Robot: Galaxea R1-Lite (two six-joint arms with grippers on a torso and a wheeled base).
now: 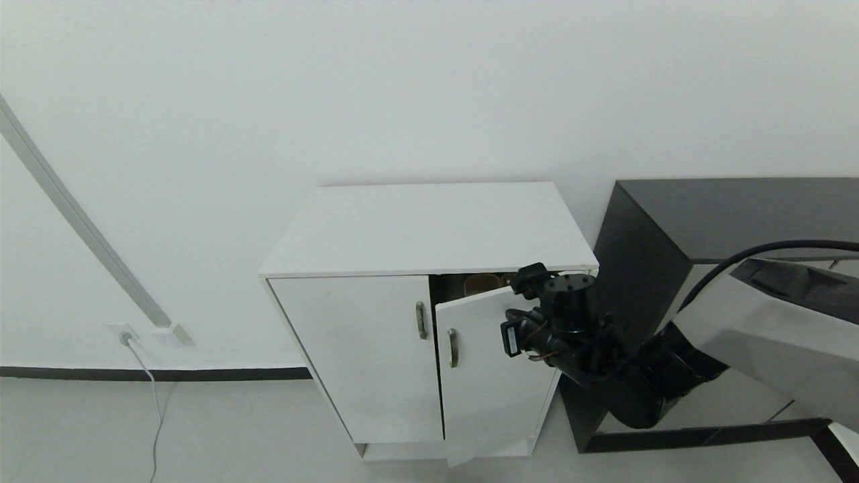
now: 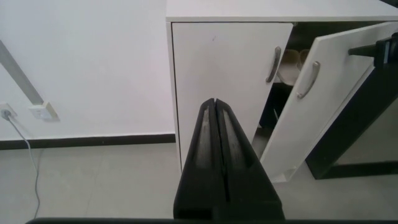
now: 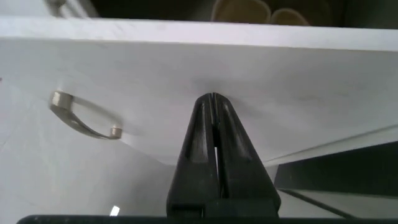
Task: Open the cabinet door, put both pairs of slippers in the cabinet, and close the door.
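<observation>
The white cabinet [image 1: 429, 228] stands against the wall. Its left door [image 1: 356, 355] is closed and its right door [image 1: 483, 376] hangs ajar, swung out a little. Through the gap at the top I see tan slippers [image 1: 482, 283] inside, also in the right wrist view as slippers [image 3: 239, 9]. My right gripper [image 1: 528, 276] is shut, its tip [image 3: 213, 99] against the outer face of the ajar door [image 3: 186, 68], beside the metal handle [image 3: 84, 115]. My left gripper [image 2: 214, 106] is shut on nothing, well back from the cabinet front [image 2: 230, 81].
A black cabinet [image 1: 671, 221] stands close on the right of the white one. A wall socket [image 1: 122, 333] with a cable [image 1: 158, 409] running down to the floor is at the left. Open grey floor [image 1: 201, 436] lies in front.
</observation>
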